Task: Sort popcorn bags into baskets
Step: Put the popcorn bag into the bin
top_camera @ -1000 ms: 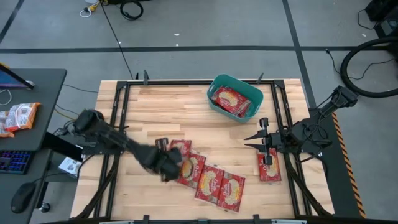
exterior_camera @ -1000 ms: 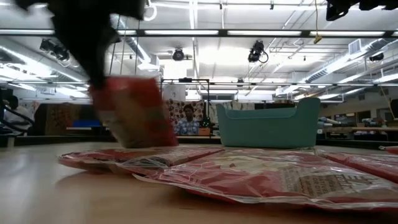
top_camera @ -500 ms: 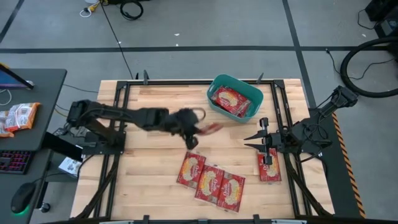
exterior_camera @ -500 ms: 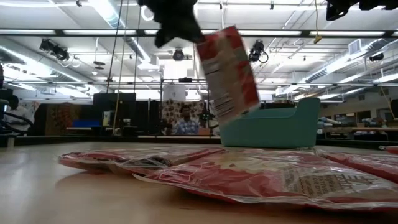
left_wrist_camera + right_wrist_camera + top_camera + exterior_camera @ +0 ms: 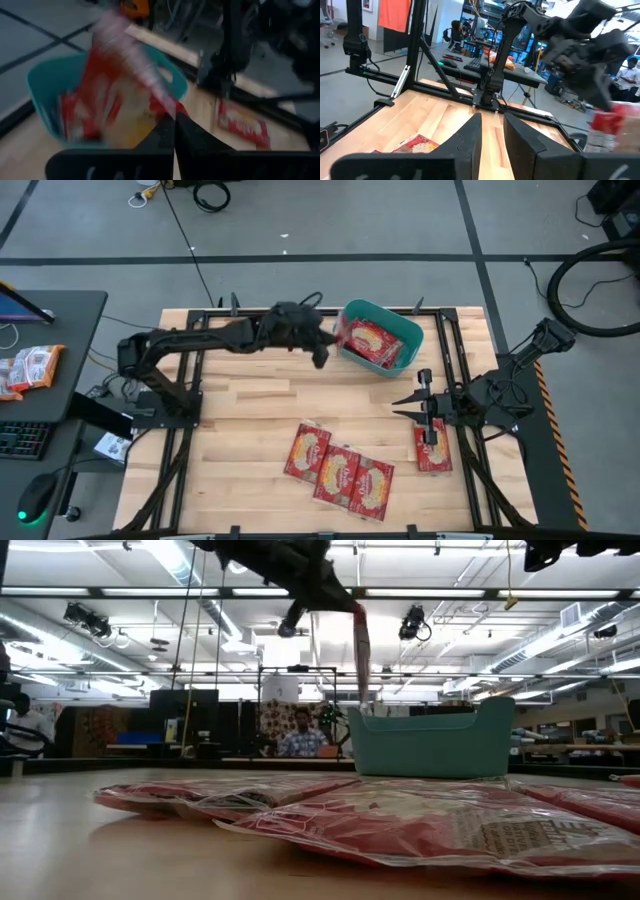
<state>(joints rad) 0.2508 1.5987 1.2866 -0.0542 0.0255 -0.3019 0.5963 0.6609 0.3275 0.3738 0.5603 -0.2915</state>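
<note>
My left gripper (image 5: 322, 346) is shut on a red popcorn bag (image 5: 339, 331), high over the table at the left rim of the teal basket (image 5: 378, 336). In the low view the bag (image 5: 361, 650) shows edge-on, hanging just above the basket (image 5: 432, 740). Another bag (image 5: 372, 340) lies inside the basket. Three bags (image 5: 340, 472) lie flat in a row near the table's near edge. One more bag (image 5: 433, 446) lies under my right gripper (image 5: 408, 405), which is open and waits at the table's right side. My left gripper pinches the bag between its two shut fingers at one end (image 5: 166, 111). The fingers slant down from the table's left side. The bag is lifted clear and hangs below the fingers (image 5: 330, 592), roughly upright, over the basket's left rim.
Black frame rails (image 5: 190, 370) run along the table's left and right sides. Orange-and-white snack packets (image 5: 30, 368) lie on a side desk to the left. A person (image 5: 300, 736) sits in the room far behind the table. Bare wood spans the table's middle.
My left gripper has lifted the bag from beside the row near the table's near edge and swept it up and toward the far right, to the basket's rim. The bag has swung from facing the low camera to edge-on. The right arm has stayed still.
</note>
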